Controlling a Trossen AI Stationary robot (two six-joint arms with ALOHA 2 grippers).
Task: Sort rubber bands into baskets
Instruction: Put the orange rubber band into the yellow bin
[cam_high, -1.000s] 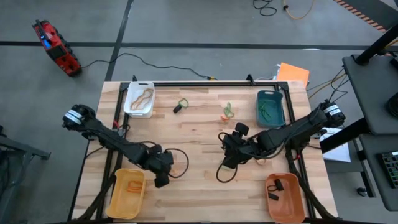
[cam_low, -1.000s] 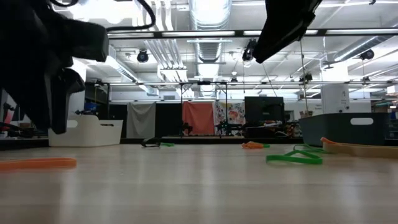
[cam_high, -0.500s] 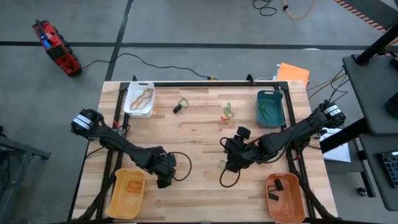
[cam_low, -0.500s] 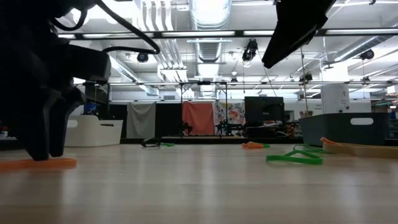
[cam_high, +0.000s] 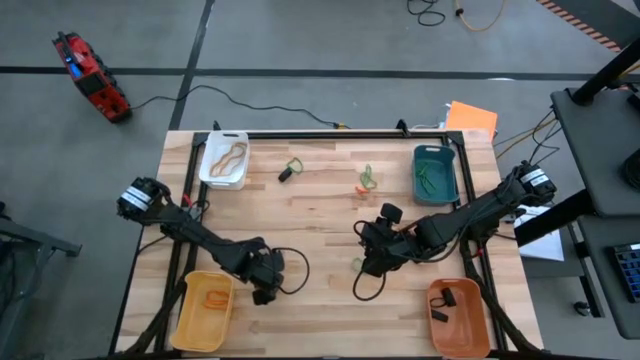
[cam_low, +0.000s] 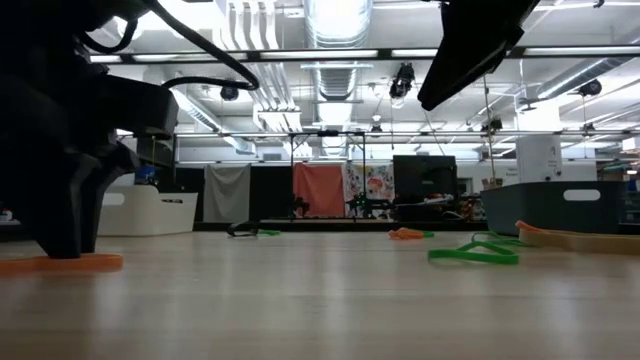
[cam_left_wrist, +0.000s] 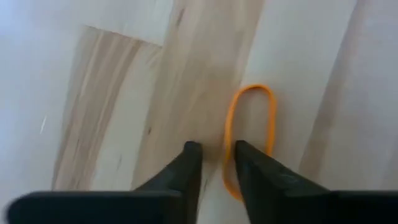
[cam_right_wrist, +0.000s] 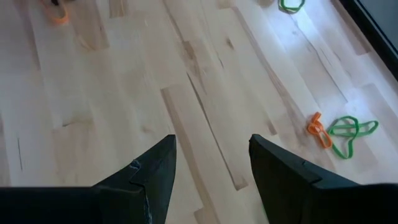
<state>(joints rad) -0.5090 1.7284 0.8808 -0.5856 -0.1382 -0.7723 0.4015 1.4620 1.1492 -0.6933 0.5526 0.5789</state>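
A: One thin orange rubber loop (cam_left_wrist: 249, 134) is the item in hand, flat on the pale wooden desk (cam_high: 320, 220) near its front-left corner, just beside the yellow rectangular plastic basket (cam_high: 204, 310). The left end effector (cam_left_wrist: 214, 163) is down on it, its fingers (cam_left_wrist: 186, 168) narrowed to a small gap with one side of the loop between them. A firm pinch is not yet certain.

B: Step and next move?

A: Pick-up stage, by my reading. Next comes closing fully, lifting clear, then a short carry over the yellow basket, which already holds one orange band (cam_high: 213, 297).

B: Other arm?

A: The right end effector (cam_right_wrist: 211, 165) hangs spread and empty above mid-desk. Green and orange bands (cam_right_wrist: 339, 134) lie loose toward the back edge; the white (cam_high: 224, 160), teal (cam_high: 435, 173) and orange (cam_high: 458, 317) baskets sit at the other corners.
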